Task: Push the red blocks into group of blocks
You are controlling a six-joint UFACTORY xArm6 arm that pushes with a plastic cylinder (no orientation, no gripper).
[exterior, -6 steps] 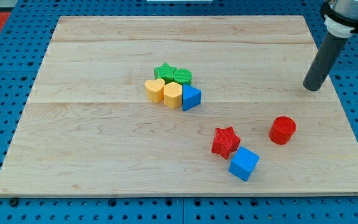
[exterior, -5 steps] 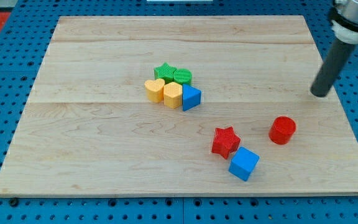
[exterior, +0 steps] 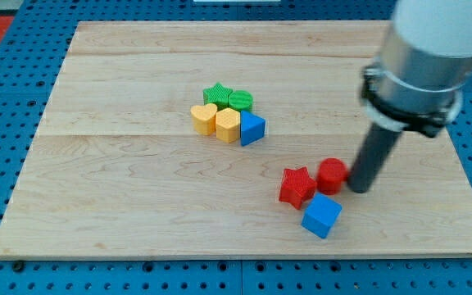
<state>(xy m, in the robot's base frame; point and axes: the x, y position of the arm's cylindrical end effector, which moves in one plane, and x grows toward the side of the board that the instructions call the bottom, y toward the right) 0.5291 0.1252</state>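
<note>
My tip (exterior: 359, 189) touching red cylinder (exterior: 331, 174) on its right; cylinder pressed against red star (exterior: 297, 186). Blue cube (exterior: 322, 215) just below. Cluster of 5 blocks (exterior: 228, 115) well apart, upper-left on counter (exterior: 121, 188). No claw fitted.

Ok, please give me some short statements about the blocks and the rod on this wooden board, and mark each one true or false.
1. My tip is at the right side of the red cylinder block. True.
2. The red star block lies inside the cluster. False: it lies apart, toward the view's bottom right.
3. The blue cube block lies just below the red star. True.
4. The green star block stands alone. False: it belongs to the cluster.
</note>
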